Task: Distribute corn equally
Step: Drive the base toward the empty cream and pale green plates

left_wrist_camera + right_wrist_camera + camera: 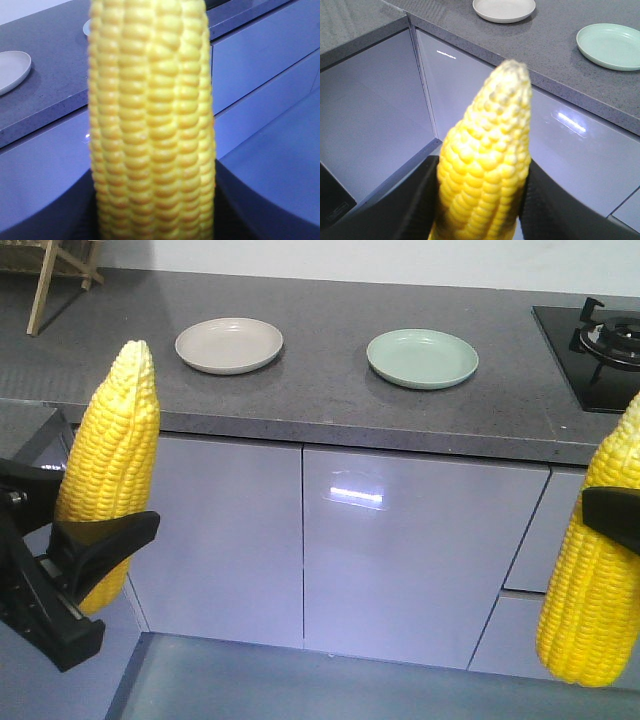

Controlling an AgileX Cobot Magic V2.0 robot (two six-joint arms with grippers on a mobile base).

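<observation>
Front view: raised, mid-distance, facing countertop point(330, 390) square-on, tilted slightly down. Left wrist view: in front of countertop, very close behind left cob point(152, 125), countertop receding upper left. Right wrist view: above countertop level, close behind right cob point(487, 165), angled along it. All share countertop; front and right wrist share beige plate point(229, 345).

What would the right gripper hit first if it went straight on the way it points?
Probably the cabinet door just below the counter: the right gripper, shut on a corn cob, aims under the counter's edge. Depth is unclear.
</observation>
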